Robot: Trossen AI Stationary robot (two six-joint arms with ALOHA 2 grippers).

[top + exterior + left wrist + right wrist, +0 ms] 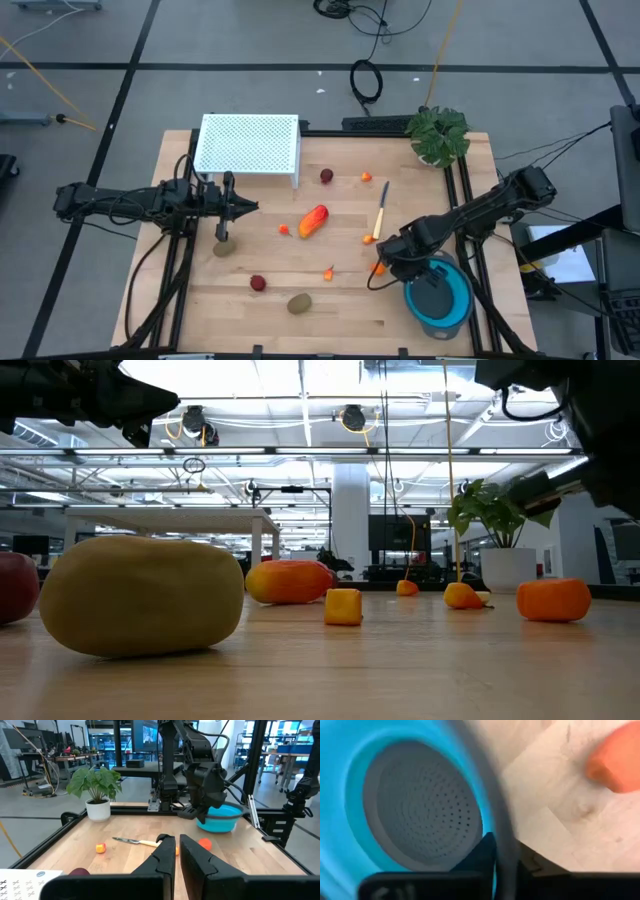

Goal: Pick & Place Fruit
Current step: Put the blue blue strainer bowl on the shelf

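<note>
My right pincer [385, 268] hovers low beside round blue plastic bowl [452, 305]; fingers nearly shut, on its rim. Small orange fruit piece [378, 268] lies on wooden table [340, 300], just beside bowl rim. Keep hold of rim, lift bowl, carry it toward table's middle. Left pincer [250, 206] waits, fingers nearly together, empty.
</note>
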